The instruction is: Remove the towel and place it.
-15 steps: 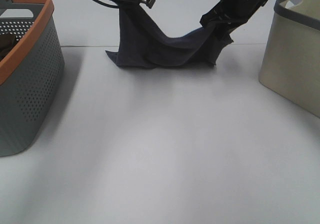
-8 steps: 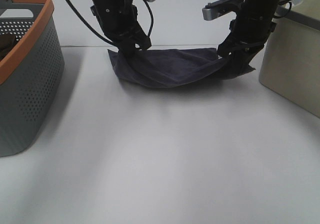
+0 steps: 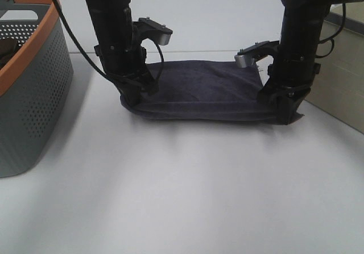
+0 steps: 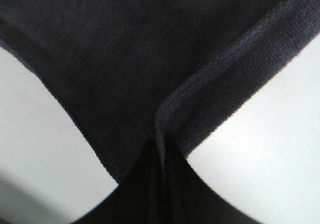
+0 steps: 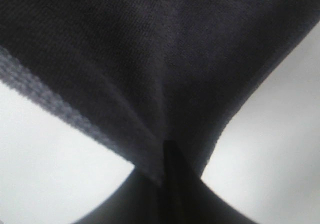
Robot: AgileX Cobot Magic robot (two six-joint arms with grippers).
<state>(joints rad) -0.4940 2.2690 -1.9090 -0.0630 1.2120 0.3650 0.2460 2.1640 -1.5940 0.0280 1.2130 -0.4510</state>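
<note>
The towel (image 3: 202, 92) lies spread across the far middle of the table (image 3: 182, 197), between the grey basket (image 3: 40, 100) at the left and the beige basket (image 3: 341, 78) at the right, touching neither. Its back part rests flat on the table, and its near edge runs in a low, rumpled fold from one arm to the other. The left gripper (image 3: 134, 97) is clenched on the towel's near left corner, down close to the tabletop. The right gripper (image 3: 284, 111) is clenched on the near right corner, equally low. In the left wrist view a hemmed edge (image 4: 240, 48) runs into the closed jaws. In the right wrist view the cloth gathers into a pleat at the closed jaws.
</note>
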